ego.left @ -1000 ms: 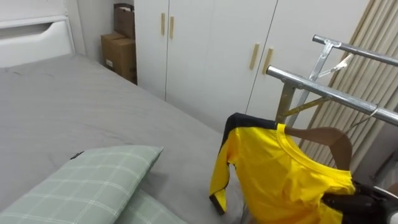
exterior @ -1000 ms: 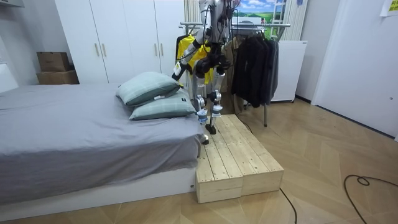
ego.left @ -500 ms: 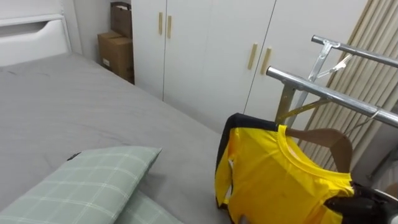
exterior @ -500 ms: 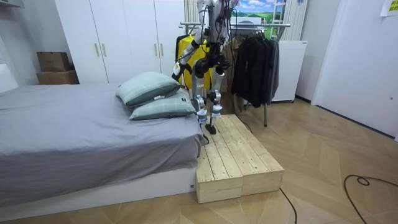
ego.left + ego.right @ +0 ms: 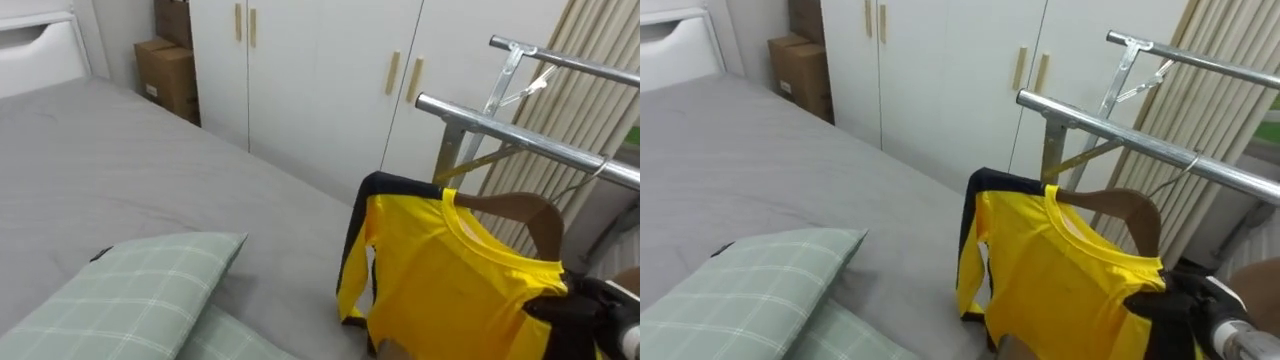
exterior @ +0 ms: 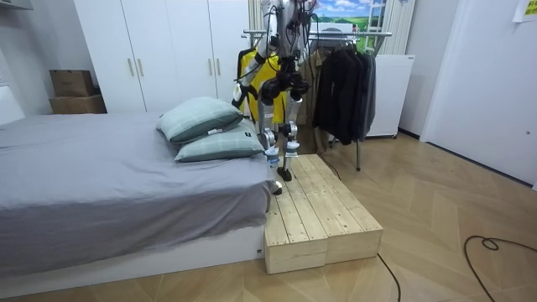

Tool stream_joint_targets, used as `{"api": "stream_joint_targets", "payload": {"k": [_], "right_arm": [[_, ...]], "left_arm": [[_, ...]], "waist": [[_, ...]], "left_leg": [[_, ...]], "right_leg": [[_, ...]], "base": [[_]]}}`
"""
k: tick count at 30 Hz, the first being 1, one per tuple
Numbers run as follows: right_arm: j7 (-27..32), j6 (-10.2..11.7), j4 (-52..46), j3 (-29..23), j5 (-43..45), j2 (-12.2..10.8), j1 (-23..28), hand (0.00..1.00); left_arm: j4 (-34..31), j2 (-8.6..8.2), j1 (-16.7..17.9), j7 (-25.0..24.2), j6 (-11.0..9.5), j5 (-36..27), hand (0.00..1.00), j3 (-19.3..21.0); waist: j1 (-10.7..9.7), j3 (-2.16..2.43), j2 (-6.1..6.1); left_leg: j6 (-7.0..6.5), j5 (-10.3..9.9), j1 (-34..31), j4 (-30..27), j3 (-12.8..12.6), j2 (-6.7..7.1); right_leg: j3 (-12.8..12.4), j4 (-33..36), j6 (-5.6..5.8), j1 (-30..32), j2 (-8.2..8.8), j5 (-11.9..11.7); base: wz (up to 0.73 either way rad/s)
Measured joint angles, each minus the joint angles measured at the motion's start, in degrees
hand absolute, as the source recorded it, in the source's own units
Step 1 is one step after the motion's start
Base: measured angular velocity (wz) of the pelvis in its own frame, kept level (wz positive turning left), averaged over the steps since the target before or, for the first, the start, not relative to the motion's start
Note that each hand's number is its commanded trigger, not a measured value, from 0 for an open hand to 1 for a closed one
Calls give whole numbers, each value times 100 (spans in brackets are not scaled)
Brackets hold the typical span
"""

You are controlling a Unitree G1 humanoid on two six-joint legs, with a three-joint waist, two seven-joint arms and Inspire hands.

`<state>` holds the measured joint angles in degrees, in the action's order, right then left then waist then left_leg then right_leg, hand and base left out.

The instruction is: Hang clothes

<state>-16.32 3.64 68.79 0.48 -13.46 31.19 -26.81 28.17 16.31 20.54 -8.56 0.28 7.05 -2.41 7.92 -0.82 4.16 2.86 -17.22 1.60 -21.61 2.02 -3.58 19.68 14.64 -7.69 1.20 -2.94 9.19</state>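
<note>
yellow shirt, black along one sleeve, on wooden hanger just below metal clothes rail | white wardrobe behind rail, to its left | cardboard boxes far left of rail | grey bed below-left of rail, two checked pillows on it

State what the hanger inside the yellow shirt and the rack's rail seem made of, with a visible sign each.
Hanger: probably wood, smooth brown with an even, dull sheen. Rail: apparently metal, a silvery tube with bright glints along its length.
</note>
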Motion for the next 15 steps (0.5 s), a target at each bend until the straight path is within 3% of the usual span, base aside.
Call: {"api": "stream_joint_targets", "payload": {"k": [7,12,15], "right_arm": [[327,132,-293,94,-74,-113,2,0],[438,185,-908,83,-48,-160,168,0],[484,224,-1161,84,-49,-168,274,0]], "left_arm": [[188,-2,-4,225,-324,-78,0,-8],[258,-42,-2,324,-370,-71,0,-4],[257,-66,-3,335,-428,-73,0,-5]], "waist": [[-92,3,6],[-227,7,-8],[-282,11,-16]], "left_leg": [[35,49,104,70,-62,-8],[45,63,112,97,-223,-42],[45,65,115,96,-457,-83]], "right_leg": [[-76,1,-30,-45,-15,34],[-100,1,-35,-34,-20,32],[-102,2,-40,-34,-20,29]], "base": [[-6],[-2],[0]]}}
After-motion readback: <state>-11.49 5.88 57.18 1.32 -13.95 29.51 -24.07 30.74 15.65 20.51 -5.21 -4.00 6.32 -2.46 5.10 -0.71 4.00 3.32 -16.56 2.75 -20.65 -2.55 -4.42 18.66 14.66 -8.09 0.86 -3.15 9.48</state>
